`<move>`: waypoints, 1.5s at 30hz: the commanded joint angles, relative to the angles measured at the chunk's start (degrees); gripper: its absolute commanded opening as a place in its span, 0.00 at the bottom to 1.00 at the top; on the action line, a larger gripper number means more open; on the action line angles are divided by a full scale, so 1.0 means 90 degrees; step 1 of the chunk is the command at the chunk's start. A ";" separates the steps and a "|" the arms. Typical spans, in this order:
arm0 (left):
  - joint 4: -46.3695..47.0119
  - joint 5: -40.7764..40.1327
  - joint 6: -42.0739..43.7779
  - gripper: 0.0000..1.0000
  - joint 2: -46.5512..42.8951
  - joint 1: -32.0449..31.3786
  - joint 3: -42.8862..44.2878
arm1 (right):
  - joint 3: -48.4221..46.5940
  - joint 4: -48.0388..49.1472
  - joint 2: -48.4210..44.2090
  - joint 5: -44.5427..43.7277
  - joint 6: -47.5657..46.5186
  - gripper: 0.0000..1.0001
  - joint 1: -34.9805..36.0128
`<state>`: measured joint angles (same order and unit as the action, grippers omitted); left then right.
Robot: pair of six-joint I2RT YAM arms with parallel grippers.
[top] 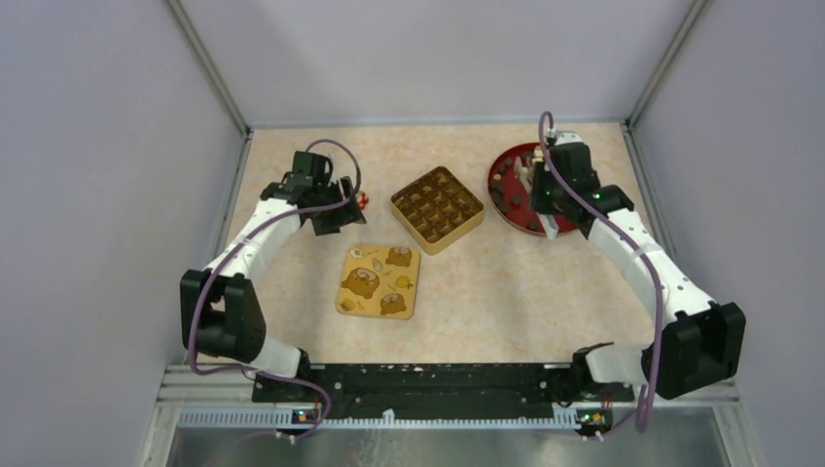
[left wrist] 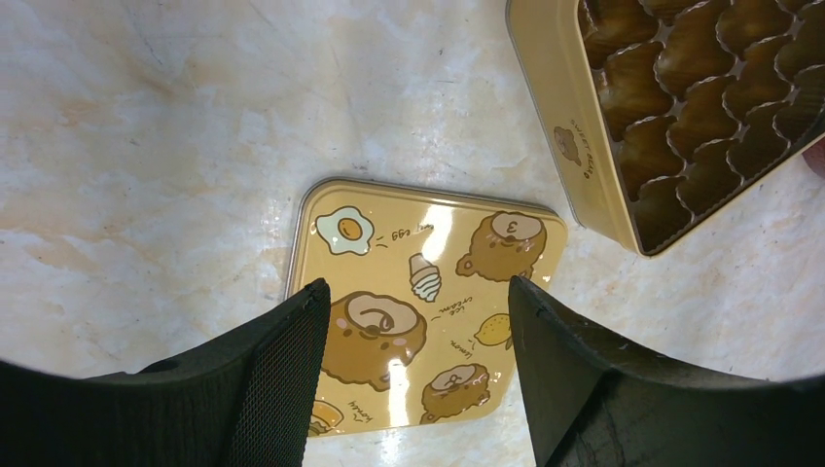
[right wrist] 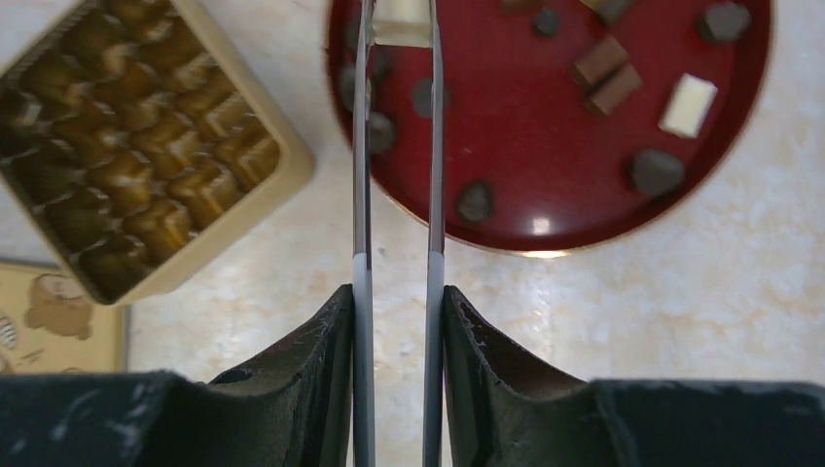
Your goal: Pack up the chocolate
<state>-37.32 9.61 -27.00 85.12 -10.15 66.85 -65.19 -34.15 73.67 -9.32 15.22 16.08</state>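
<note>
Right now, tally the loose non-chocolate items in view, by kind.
Compartment tin: 1
Yellow lid: 1
Red plate: 1
Small red sweet: 1
Tweezers: 1
Total: 5

- Red plate: glossy, smooth, with a bright highlight.
- Yellow lid: shiny printed metal.
- Table: smooth, marbled, faint sheen.
- Left gripper fingers: matt black, one face finely meshed.
- Tongs: thin bare metal.
</note>
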 commanded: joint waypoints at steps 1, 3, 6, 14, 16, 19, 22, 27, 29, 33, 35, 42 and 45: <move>0.0051 -0.0109 0.0071 0.73 -0.0287 0.0049 0.0129 | -0.0784 0.0326 0.0330 -0.0142 0.0155 0.16 0.0738; 0.0021 -0.0133 0.0078 0.73 -0.0323 0.0044 0.0125 | -0.1078 0.0434 0.0593 -0.0099 0.0161 0.16 0.1047; -0.0020 -0.0181 0.0081 0.73 -0.0368 0.0053 0.0129 | -0.1439 0.0549 0.1102 -0.0067 0.0140 0.16 0.1463; -0.0106 -0.0294 0.0088 0.73 -0.0525 0.0054 0.0101 | -0.2073 0.0778 0.2115 0.0091 0.0074 0.16 0.2033; -0.0118 -0.0322 0.0090 0.73 -0.0555 0.0054 0.0087 | -0.2100 0.0866 0.2269 0.0124 0.0069 0.16 0.2048; -0.0124 -0.0320 0.0090 0.73 -0.0554 0.0054 0.0068 | -0.2143 0.0970 0.2457 0.0046 0.0076 0.16 0.2052; -0.0131 -0.0340 0.0100 0.73 -0.0567 0.0054 0.0060 | -0.2230 0.1009 0.2604 0.0034 0.0063 0.17 0.2052; -0.0138 -0.0349 0.0100 0.73 -0.0562 0.0054 0.0049 | -0.2365 0.1049 0.2806 -0.0045 0.0055 0.18 0.2052; -0.0140 -0.0362 0.0100 0.73 -0.0564 0.0054 0.0043 | -0.2384 0.1079 0.2847 -0.0083 0.0055 0.18 0.2051; -0.0130 -0.0383 0.0110 0.73 -0.0552 0.0054 0.0029 | -0.2447 0.1079 0.2976 -0.0082 0.0049 0.20 0.2051; -0.0130 -0.0386 0.0115 0.73 -0.0544 0.0059 0.0026 | -0.2491 0.1045 0.3059 -0.0091 0.0048 0.23 0.2052; -0.0131 -0.0384 0.0137 0.73 -0.0530 0.0054 0.0022 | -0.2518 0.1027 0.3104 -0.0076 0.0071 0.36 0.2052; -0.0127 -0.0370 0.0139 0.73 -0.0514 0.0056 0.0013 | -0.2532 0.1012 0.3080 -0.0095 0.0071 0.36 0.2052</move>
<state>-38.28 6.55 -26.79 82.00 -9.89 66.85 -84.33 -27.51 101.80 -9.34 16.08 34.33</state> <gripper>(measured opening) 0.731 0.368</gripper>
